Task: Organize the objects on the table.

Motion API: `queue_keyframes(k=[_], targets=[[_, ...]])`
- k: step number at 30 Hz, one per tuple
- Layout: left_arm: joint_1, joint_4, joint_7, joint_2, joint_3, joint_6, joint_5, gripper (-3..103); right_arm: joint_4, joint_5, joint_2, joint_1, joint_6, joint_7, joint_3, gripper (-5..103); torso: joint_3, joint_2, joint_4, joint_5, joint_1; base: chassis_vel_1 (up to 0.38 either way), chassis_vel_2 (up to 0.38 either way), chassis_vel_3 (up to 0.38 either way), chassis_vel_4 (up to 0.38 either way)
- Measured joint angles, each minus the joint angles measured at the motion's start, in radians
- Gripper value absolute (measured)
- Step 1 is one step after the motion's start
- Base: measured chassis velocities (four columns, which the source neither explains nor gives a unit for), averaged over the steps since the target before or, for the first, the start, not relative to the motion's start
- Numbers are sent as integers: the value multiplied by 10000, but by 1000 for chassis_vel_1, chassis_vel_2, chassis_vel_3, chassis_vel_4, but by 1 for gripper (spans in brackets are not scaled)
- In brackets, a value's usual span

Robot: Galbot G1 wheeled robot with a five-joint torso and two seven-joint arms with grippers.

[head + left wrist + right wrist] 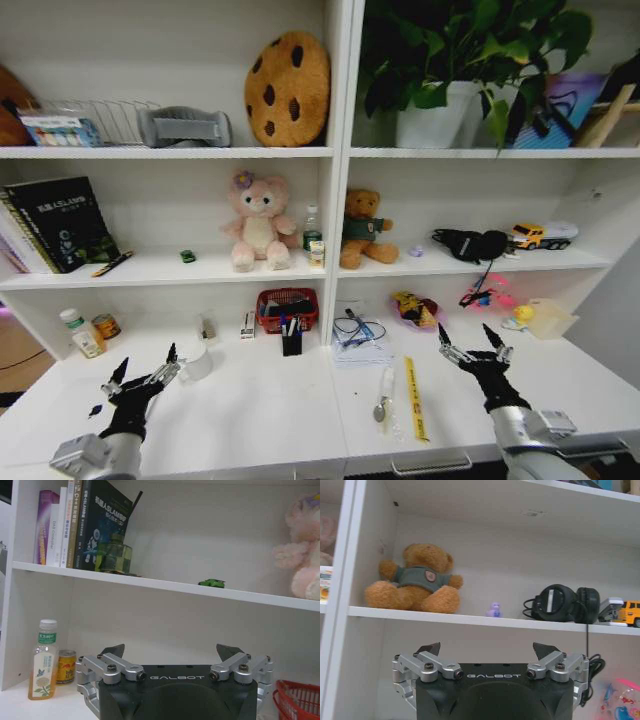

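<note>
Both arms were raised over the white counter (pixel 270 420), one at each front corner, and neither touched anything. The left gripper (pixel 146 370) hung above the counter's left part with its jaws spread wide and nothing between them; the left wrist view showed the same wide gap, its dark fingertips (pixel 116 650) pointing at the shelf wall. The right gripper (pixel 470 340) hovered over the right part, jaws likewise spread and empty.

A white mug (pixel 197 360) stood on the counter just beside the left gripper, toward the middle. Farther back, near the centre divider, a black pen cup (pixel 291 338) holding pens stood in front of a red basket (pixel 287 305). Right of the divider lay a stack of papers with a coiled cable (pixel 361 340), and in front of it a spoon in clear wrapping beside a yellow ruler (pixel 414 398), both pointing roughly front to back. A juice bottle (pixel 78 333) and a small can (pixel 106 325) stood at the far left back of the counter.

On the shelf above, a tiny green toy car (pixel 187 256) sat between the leaning books (pixel 55 222) and a pink plush toy (pixel 258 222). A brown teddy bear (pixel 362 230) and black headphones (pixel 470 243) occupied the right compartment of that shelf.
</note>
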Motion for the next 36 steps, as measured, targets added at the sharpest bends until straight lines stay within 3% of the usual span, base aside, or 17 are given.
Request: queue_keyframes(k=[15, 18, 21, 23, 26, 29, 36], targets=[[1, 2, 0, 1, -1, -2, 0, 100, 0, 0, -1, -2, -1, 1, 2, 100, 0, 2, -3, -9, 0, 304, 310, -296, -296], [0, 1, 0, 1, -1, -2, 0, 100, 0, 0, 0, 2, -1, 0, 0, 100, 0, 0, 1, 8, -1, 341, 304, -337, -308], [0, 3, -3, 1, -2, -2, 0, 100, 2, -1, 0, 0, 0, 0, 2, 100, 0, 0, -1, -13, 2, 268, 242, -266, -264], [2, 2, -3, 1, -5, -2, 0, 100, 1, -1, 0, -1, 0, -1, 1, 100, 0, 0, 3, 1, 0, 182, 212, -197, -195], [0, 3, -3, 1, -2, -2, 0, 100, 2, -1, 0, -3, 0, -1, 1, 100, -1, 2, -4, -8, -1, 139, 47, -95, -129], [2, 2, -3, -1, -1, -2, 0, 100, 2, -1, 0, 1, -1, -2, 1, 100, 1, 0, 8, 0, 0, 0, 0, 0, 0], [0, 1, 0, -2, 4, -2, 0, 100, 0, 0, -1, -1, 0, 0, 3, 100, 2, -1, -3, 1, 2, -49, -19, 49, 31]])
